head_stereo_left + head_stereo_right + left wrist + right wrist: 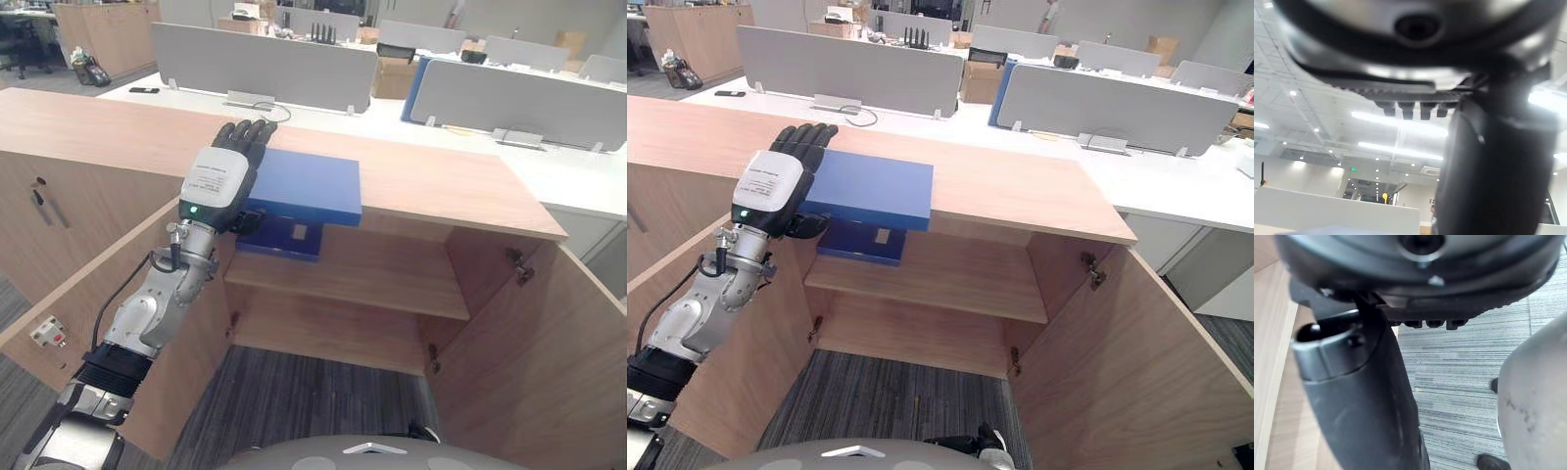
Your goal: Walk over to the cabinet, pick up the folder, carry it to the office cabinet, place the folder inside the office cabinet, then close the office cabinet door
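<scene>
Left robot hand (223,176) is at the blue folder's left edge, fingers fully spread. It has no grip on it yet for sliding in. The folder sits centre frame at the front edge of the office cabinet (441,186) top, above the upper shelf (362,274), so it is not yet inside. Both doors are swung open, right door (549,362) at lower right. The thumb is mostly hidden, and I can't tell if the folder touches the top edge. Right robot hand (1366,396) hangs over the carpet floor (1464,362); it is fully open.
</scene>
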Robot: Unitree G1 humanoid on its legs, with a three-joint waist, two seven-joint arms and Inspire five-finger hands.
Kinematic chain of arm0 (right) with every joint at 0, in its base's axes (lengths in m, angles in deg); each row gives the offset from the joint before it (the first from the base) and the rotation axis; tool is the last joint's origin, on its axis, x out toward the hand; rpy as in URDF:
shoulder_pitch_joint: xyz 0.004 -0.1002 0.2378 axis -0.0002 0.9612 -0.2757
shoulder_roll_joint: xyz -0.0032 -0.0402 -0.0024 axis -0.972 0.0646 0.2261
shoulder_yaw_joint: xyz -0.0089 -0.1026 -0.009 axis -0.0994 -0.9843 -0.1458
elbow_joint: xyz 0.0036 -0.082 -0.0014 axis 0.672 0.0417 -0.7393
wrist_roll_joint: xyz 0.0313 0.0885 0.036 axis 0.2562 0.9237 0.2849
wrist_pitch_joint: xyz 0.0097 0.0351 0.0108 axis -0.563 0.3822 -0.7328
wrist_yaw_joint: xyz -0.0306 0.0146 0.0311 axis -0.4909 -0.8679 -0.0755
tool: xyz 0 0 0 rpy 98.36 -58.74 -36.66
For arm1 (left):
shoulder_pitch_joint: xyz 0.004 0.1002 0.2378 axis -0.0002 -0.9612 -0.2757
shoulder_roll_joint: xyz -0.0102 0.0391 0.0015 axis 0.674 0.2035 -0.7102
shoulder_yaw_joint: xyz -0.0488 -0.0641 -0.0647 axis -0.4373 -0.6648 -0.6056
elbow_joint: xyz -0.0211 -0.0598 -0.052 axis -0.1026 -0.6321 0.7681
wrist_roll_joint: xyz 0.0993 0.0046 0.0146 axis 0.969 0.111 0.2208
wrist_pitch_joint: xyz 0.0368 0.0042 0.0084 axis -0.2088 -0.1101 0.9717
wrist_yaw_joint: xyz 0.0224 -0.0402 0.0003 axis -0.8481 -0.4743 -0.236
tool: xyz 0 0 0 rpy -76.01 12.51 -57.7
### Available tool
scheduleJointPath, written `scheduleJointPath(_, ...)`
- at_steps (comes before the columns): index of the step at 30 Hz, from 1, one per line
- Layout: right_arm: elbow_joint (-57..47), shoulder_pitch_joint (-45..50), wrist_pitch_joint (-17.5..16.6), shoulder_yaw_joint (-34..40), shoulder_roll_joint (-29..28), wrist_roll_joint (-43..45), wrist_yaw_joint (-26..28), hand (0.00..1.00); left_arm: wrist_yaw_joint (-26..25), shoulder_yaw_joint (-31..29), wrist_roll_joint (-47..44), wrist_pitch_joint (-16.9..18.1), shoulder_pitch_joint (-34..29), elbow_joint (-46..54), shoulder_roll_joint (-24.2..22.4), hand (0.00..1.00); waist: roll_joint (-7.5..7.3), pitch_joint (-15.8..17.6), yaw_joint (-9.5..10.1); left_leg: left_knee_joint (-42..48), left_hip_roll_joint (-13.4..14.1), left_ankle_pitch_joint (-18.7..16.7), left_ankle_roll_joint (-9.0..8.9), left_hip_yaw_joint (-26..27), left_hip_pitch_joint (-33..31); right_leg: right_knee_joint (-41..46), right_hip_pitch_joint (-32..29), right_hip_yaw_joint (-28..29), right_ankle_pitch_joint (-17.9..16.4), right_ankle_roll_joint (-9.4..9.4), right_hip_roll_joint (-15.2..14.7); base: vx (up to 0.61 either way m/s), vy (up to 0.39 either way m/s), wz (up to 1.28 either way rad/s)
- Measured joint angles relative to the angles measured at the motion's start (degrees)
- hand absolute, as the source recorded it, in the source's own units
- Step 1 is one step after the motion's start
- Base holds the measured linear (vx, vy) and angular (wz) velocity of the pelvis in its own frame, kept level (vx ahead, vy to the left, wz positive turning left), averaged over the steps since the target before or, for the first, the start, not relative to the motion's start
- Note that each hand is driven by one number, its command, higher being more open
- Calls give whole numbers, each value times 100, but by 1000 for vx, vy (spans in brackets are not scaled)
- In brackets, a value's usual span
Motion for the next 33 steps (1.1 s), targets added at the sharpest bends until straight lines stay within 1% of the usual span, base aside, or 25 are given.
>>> scheduleJointPath(3, -15, -14, 0, 9, -1, -1, 0, 100, 36, 74, 0, -15, 199, -183, -1, 100, -3, -9, -71, -91, 31, 70, -29, 16, 6, -1, -45, 17, 0, 0, 18, -5, 8, -4)
scheduleJointPath(4, -15, -19, 4, 28, 0, -1, 1, 100, 37, 120, 0, 1, 255, -329, -1, 100, 0, -7, -74, -230, 48, 164, -39, 50, 107, -1, -39, 29, 2, -4, 13, -7, 12, -12)
scheduleJointPath(6, -22, -23, 4, 91, 2, 0, -5, 100, 55, 226, -1, -7, 257, -560, -2, 100, 25, -7, -110, -446, 63, 296, -11, 102, 236, -7, -15, 71, 2, -4, -1, -7, 13, -14)
scheduleJointPath(9, -26, -31, 4, 196, -7, 1, -5, 100, 138, 351, -2, -9, 257, -861, -21, 100, 31, -6, -165, -661, 46, 417, -33, 164, 335, -62, -24, 110, 2, -3, -40, -18, 38, -8)
scheduleJointPath(12, -24, -47, 8, 273, -33, 10, -12, 100, 248, 406, -15, -10, 255, -1128, -51, 100, 21, 1, -228, -1006, 35, 648, -8, 173, 494, -124, -68, 119, -1, 5, -79, -32, 40, -1)
scheduleJointPath(13, -19, -51, 8, 284, -39, 10, -14, 100, 272, 406, -18, -9, 256, -1210, -57, 100, 16, -1, -239, -1119, 33, 742, -32, 176, 528, -165, -67, 119, 6, 21, -88, -8, 34, 0)
scheduleJointPath(14, -16, -60, 10, 295, -42, 10, -13, 100, 279, 406, -24, -17, 255, -1241, -59, 100, 8, 14, -243, -1123, 22, 768, -5, 177, 532, -164, -67, 120, 6, 26, -98, 2, 36, 0)
scheduleJointPath(18, -3, -80, 18, 346, -56, 31, -11, 100, 346, 402, -85, -63, 255, -1501, -142, 100, -18, 63, -246, -1120, -66, 785, 35, 179, 574, -201, -3, 127, 25, 97, -176, 31, 42, 1)
scheduleJointPath(21, 8, -101, 26, 346, -66, 39, -8, 100, 394, 341, -446, -151, 255, -1574, -181, 100, -58, 99, -254, -1118, -134, 796, 67, 191, 576, -260, 32, 143, 62, 145, -234, 48, 49, -2)
scheduleJointPath(24, 14, -153, 78, 345, -77, 38, 6, 100, 461, 72, -561, -193, 255, -1696, -328, 100, -103, 169, -266, -1117, -181, 792, 77, 229, 583, -267, 33, 170, 82, 181, -281, 40, 38, -5)
scheduleJointPath(26, 32, -187, 129, 345, -80, 38, 8, 100, 492, 17, -582, -250, 255, -1723, -348, 100, -101, 191, -286, -1116, -205, 786, 91, 250, 585, -278, 32, 186, 93, 200, -302, 29, 30, -5)
scheduleJointPath(28, 61, -231, 133, 344, -81, 37, 33, 100, 492, -34, -717, -289, 255, -1774, -376, 100, -102, 193, -363, -1116, -242, 785, 110, 259, 587, -286, 34, 212, 104, 229, -339, 28, 35, -2)
scheduleJointPath(33, 61, -237, 132, 344, -84, 34, 77, 100, 483, -36, -681, -307, 258, -1777, -376, 100, -95, 197, -389, -1118, -277, 780, 150, 329, 599, -321, 33, 284, 130, 270, -372, 6, 21, -7)
